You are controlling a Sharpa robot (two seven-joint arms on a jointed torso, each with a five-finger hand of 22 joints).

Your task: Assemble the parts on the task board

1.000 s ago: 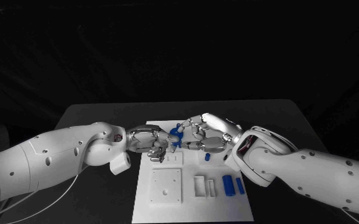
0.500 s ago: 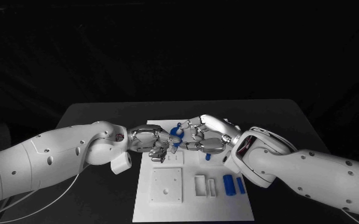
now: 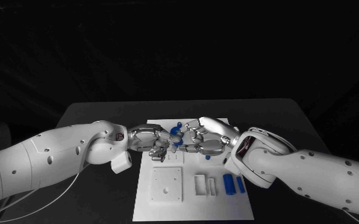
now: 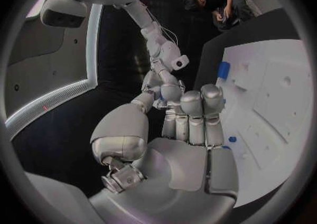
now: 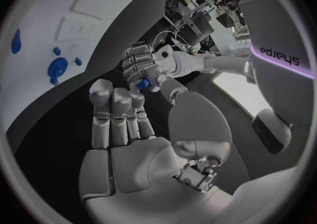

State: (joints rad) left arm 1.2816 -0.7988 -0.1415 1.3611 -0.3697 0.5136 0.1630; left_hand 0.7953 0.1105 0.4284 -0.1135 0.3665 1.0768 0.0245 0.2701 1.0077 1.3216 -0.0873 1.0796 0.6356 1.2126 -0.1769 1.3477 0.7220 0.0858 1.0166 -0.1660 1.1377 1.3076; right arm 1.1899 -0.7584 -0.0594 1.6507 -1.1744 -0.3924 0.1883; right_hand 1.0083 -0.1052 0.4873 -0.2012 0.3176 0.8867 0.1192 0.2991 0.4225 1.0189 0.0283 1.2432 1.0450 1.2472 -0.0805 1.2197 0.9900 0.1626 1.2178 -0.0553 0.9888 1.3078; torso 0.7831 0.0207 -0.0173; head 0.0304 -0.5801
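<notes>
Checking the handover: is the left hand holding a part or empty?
Holding. In the right wrist view the left hand pinches a small blue part in its fingers.

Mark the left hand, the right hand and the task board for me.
left hand (image 3: pixel 151 141), head view, on its knuckles.
right hand (image 3: pixel 209 137), head view, on the back of the hand.
task board (image 3: pixel 191 211), head view, on its bare near part.

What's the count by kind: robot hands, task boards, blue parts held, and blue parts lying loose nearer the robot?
Silver robot hands: 2 (left, right)
White task board: 1
Small blue part in left robot hand: 1
Blue parts on board's near side: 3
Total: 7
</notes>
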